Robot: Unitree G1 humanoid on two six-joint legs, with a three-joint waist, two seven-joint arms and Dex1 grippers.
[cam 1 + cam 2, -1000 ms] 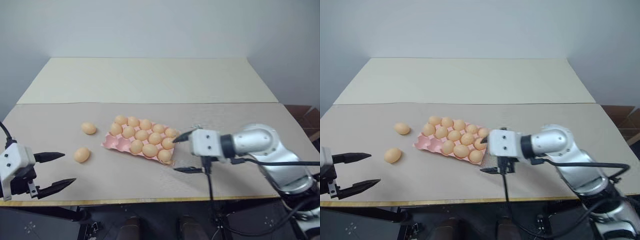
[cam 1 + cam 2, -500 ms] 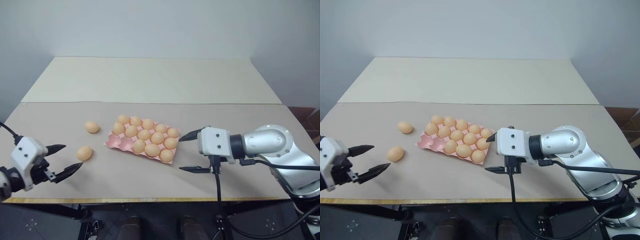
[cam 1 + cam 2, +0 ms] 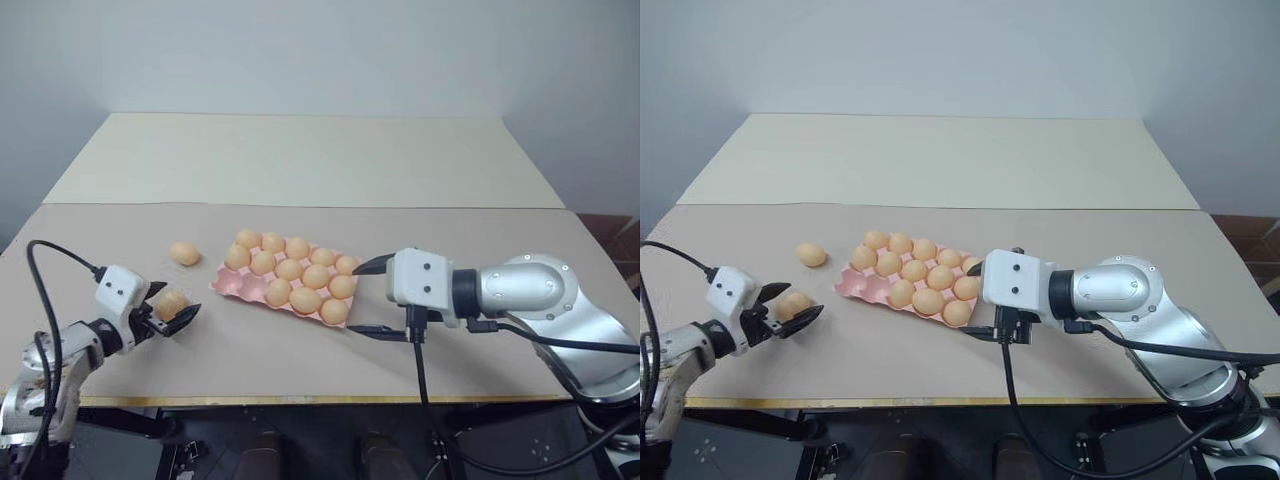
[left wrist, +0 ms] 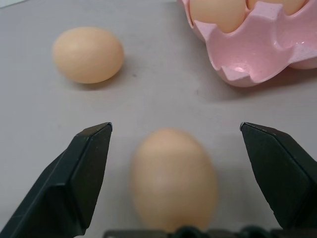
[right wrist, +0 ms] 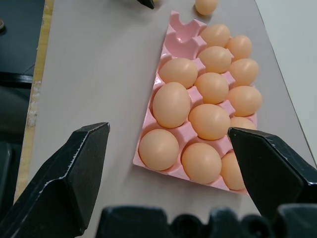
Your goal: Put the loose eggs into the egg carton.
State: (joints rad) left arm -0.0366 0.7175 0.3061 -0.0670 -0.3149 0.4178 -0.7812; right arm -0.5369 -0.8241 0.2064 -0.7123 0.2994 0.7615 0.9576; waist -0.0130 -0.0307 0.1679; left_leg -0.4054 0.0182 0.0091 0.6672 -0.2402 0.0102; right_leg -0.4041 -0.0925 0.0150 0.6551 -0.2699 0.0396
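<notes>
Around a loose egg, wide-open left jaws.

Partly hidden or blurred
Near egg is blurred between the left gripper fingers; carton cut off by the edge.

Plain pale grey-white wall seen behind, unmarked, evenly lit. Two flat rectangular tabletops set end to end: far one cream-coloured, near one beige-grey with light wooden front edge. Straight seam between them noted across full width. Dark floor seen below front edge. Reddish-brown surface glimpsed past right end of tables. Soft diffuse light, faint shadows only.
</notes>
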